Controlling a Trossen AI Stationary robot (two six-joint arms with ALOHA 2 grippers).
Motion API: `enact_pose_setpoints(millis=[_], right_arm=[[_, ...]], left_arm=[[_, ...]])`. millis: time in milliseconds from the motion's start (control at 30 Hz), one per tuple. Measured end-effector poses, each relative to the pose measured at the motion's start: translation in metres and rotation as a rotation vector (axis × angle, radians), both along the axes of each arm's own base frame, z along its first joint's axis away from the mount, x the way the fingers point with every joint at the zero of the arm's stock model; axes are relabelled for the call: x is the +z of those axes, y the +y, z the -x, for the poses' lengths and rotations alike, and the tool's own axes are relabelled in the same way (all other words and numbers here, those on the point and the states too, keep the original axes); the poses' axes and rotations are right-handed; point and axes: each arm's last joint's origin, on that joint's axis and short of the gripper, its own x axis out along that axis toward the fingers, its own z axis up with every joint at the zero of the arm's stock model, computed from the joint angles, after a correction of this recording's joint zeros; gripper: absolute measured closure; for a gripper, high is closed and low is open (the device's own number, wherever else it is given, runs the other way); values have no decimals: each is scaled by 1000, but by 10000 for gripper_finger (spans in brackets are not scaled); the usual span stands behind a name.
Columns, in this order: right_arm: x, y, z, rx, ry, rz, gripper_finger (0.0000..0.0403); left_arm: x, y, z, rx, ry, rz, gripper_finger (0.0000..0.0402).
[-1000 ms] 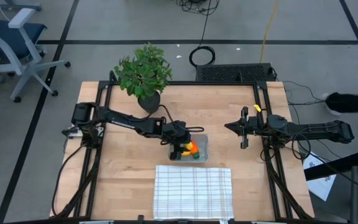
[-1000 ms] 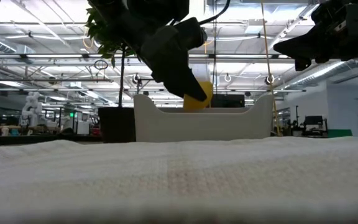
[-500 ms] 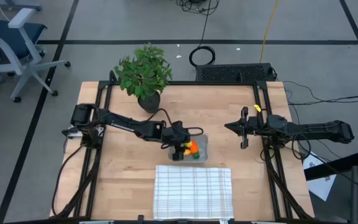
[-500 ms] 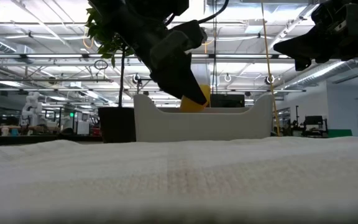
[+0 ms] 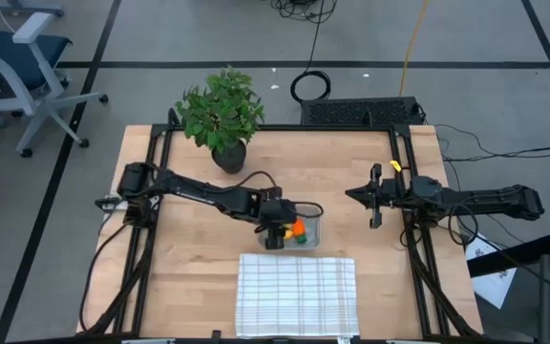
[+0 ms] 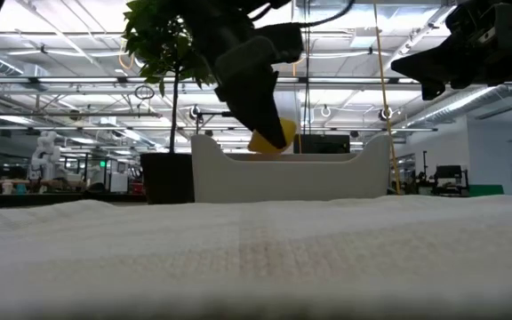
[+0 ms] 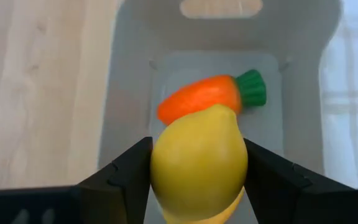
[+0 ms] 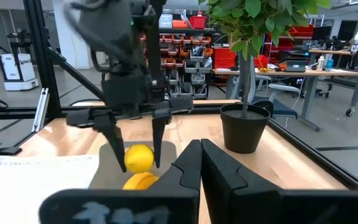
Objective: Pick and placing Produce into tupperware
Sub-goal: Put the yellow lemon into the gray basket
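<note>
The clear tupperware [image 5: 309, 222] stands mid-table, just beyond the checked cloth. An orange carrot [image 7: 201, 99] with a green top lies on its floor. A second yellow piece [image 8: 140, 181], apparently the banana, shows just below the lemon. My left gripper [image 5: 277, 232] hangs over the tupperware's left part, shut on the yellow lemon [image 7: 199, 163]. The lemon shows just above the tupperware's rim [image 6: 327, 164] in the low view. My right gripper [image 5: 351, 196] waits, shut, above the table's right side. My left gripper pinches the lemon by its two opposite sides [image 7: 157, 168] between its two fingers [image 7: 126, 171]. The fingers slant steeply down, coming from the table's left. The lemon [image 8: 138, 157] is lifted clear, above the carrot and the tupperware's floor.
A white checked cloth [image 5: 297, 294] lies at the table's near edge, in front of the tupperware. A potted leafy plant [image 5: 220, 115] stands at the far left. Bare wood [image 5: 361, 153] lies between the tupperware and the right arm.
My left gripper has tipped to point more steeply down, its wrist swinging a little toward the table's right. Its fingers have stayed over the tupperware. The lemon has stayed between them, dipping toward the rim and then coming back up a little.
</note>
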Motion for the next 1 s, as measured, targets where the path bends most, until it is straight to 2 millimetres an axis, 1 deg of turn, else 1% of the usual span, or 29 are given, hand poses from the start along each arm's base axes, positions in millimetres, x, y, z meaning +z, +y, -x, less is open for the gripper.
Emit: enact_pose_setpoints(millis=[200,300,400,600,767,1000], right_arm=[[0,0,0,0,4,0,403],[0,0,0,0,4,0,403],[-1,0,0,0,5,0,403],[0,0,0,0,0,0,403],[0,0,0,1,-5,-10,403],[0,0,0,1,-6,-14,403]], left_arm=[[-17,-12,-20,7,153,-43,190],[-20,-14,-26,30,187,-70,190],[-23,-13,-28,34,210,-72,190],[-20,-6,-30,77,191,-52,190],[-21,3,-30,89,202,8,190],[-21,7,-30,72,211,65,190]])
